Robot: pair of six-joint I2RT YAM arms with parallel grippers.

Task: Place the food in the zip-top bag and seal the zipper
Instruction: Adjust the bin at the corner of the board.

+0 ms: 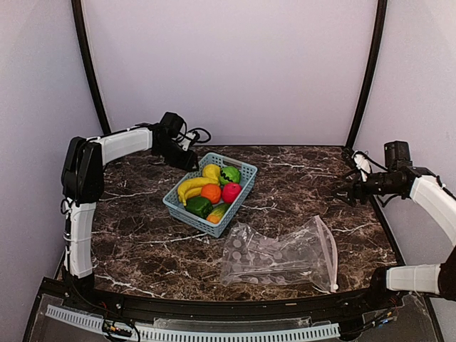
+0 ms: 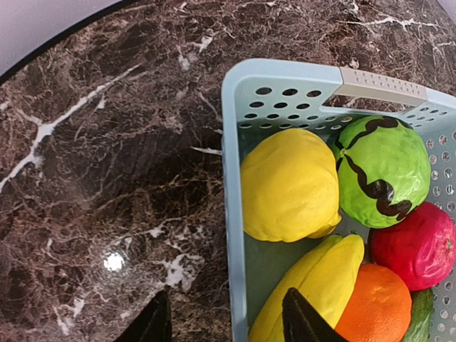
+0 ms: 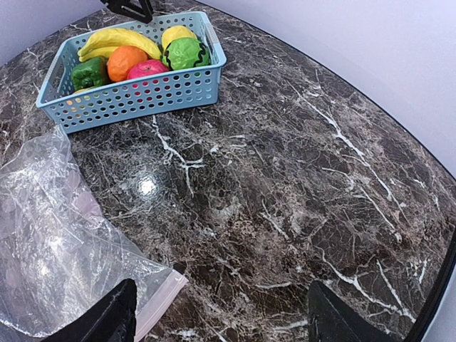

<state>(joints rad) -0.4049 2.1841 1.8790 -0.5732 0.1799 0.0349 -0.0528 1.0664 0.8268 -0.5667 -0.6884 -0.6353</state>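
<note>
Fingers (image 2: 153, 324) of the left gripper (image 2: 226, 324) are half open and closing with nothing between them, straddling the basket (image 1: 241, 201) at its far corner: one tip hangs over the marble table (image 1: 299, 178) outside the rim, the other over a banana (image 1: 192, 187) inside. The right gripper (image 3: 221, 324) is off to the basket's right, well apart from it, jaws open wider and gripping nothing, one tip above the zipper (image 1: 326, 249). All the food sits in that one basket, so count it off: two bananas, their long axes running along the long side nearest the left arm; one lemon (image 1: 211, 172) at the far end; one striped melon (image 1: 230, 174) beside it; one pink-red ball (image 1: 231, 192); one orange (image 1: 210, 193); one green pepper (image 1: 199, 206); and one more orange-and-green piece at the near corner that I cannot make out. One bag (image 1: 274, 256) lies flat on the table just nearer than the basket and to its right, long axis running left to right, the zipper edge at the end away from the basket. Whether that zipper is shut, I cannot tell.
</note>
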